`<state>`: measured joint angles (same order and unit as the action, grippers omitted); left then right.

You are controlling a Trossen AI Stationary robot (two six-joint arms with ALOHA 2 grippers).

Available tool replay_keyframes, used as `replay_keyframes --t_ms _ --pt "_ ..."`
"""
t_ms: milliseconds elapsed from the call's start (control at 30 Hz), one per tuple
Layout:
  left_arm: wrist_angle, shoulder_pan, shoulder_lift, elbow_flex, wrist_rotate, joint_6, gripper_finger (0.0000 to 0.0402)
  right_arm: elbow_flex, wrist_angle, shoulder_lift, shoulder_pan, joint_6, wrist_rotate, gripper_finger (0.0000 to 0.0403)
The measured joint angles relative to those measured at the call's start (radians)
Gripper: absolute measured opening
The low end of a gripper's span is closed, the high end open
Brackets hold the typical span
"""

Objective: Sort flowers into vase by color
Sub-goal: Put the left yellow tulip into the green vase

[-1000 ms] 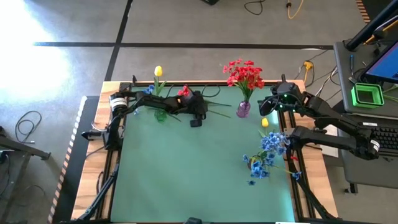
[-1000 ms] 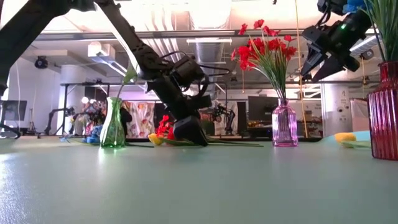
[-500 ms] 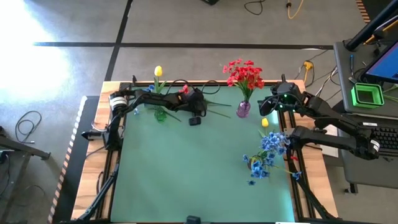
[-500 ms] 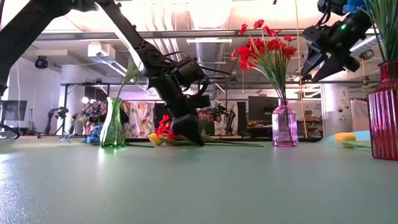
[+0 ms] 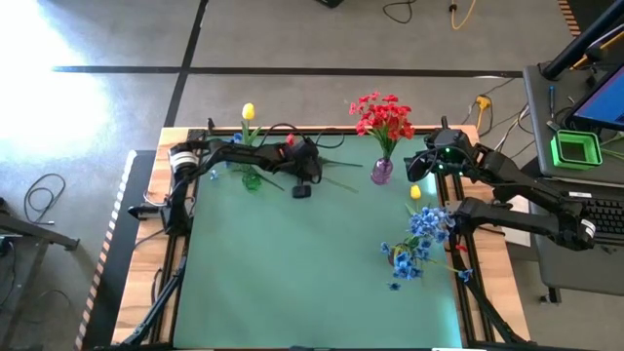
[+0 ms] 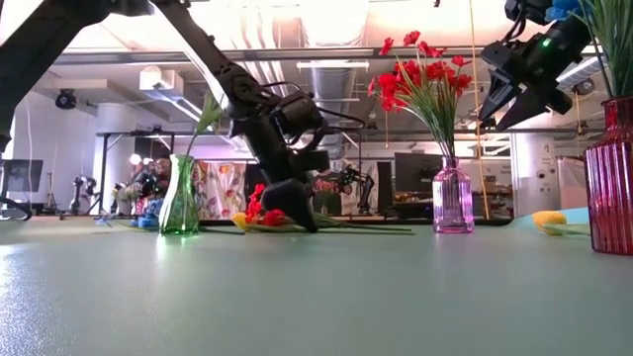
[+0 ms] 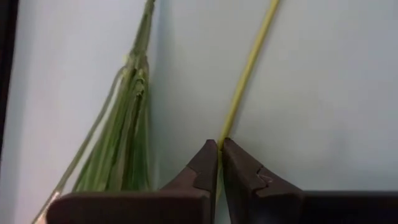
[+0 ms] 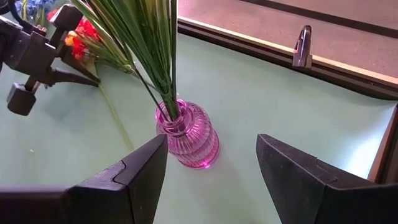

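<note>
Fingers pinched together on a thin yellow-green stem (image 7: 245, 74): the left gripper (image 7: 219, 152) is low at the table's far side, between the green vase (image 5: 252, 180) and the pink vase (image 5: 381, 172), clamped near the stem's bare length, presumably so the bloom hangs free for lifting. Loose red flowers (image 6: 262, 210) lie on the mat beside it. The right gripper (image 8: 211, 168) hovers to the right of the pink vase, jaws apart, holding nothing. Blue flowers (image 5: 419, 239) fill the red vase (image 6: 611, 178) on the table's right side.

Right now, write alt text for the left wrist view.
The left claw is shut on a thin yellow-green stem lying on the green table mat. A bundle of green stems lies beside it.
</note>
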<state>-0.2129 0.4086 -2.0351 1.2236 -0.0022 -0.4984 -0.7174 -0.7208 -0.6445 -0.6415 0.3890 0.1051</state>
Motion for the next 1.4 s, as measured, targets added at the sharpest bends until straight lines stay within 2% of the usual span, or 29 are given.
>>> replay_keyframes --t_ms 267,400,633,867,1133,1400 --pt "-0.087 -0.024 0.032 -0.005 0.013 0.014 0.0000 -0.014 -0.001 0.000 0.000 -0.009 0.000 0.0238" --pt "-0.156 -0.037 0.060 -0.007 0.075 0.016 0.0000 -0.034 -0.004 0.000 0.000 -0.009 0.000 0.0238" --pt "-0.230 -0.075 0.071 -0.007 0.074 0.048 0.0000 -0.059 -0.003 0.000 0.000 -0.022 0.000 0.0238" --pt "-0.239 -0.133 0.077 -0.008 0.102 0.062 0.0000 -0.089 0.000 0.000 0.000 -0.036 0.000 0.0238" --pt "-0.243 -0.138 0.104 -0.011 0.110 0.099 0.0000 -0.135 -0.003 0.000 0.000 -0.047 0.000 0.0238" --pt "-0.243 -0.138 0.184 -0.010 0.109 0.094 0.0000 -0.180 -0.056 0.000 0.000 -0.049 -0.001 0.0238"
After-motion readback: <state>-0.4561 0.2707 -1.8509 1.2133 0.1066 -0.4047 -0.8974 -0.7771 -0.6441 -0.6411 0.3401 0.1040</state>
